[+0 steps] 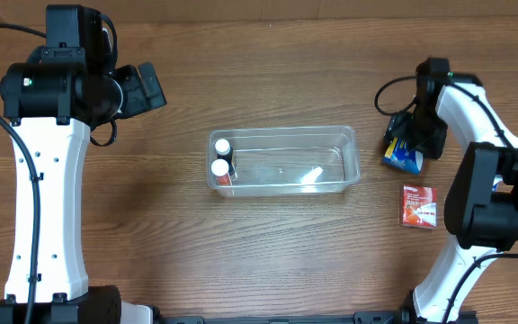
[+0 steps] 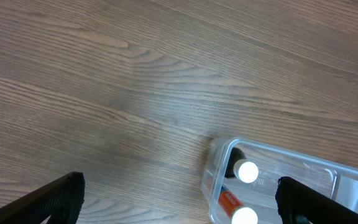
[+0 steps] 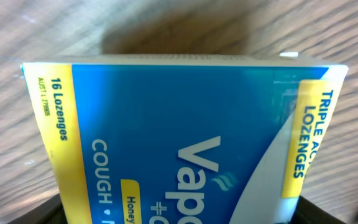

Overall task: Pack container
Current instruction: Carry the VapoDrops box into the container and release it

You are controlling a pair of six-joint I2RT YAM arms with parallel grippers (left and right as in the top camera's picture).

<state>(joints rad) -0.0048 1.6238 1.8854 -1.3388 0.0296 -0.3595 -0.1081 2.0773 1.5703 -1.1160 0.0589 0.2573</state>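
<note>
The left hand [image 1: 147, 86] hovers released, fingers spread wide, over the wooden counter [image 1: 268, 252]. The right hand [image 1: 414, 135] grasps a blue lozenge box [image 3: 179, 143]. The container [image 1: 281, 132] lies between both hands, with two white-capped bottles [image 1: 222, 155] at its end toward the left hand. A red packet [image 1: 418, 205] lies near the right hand.
</note>
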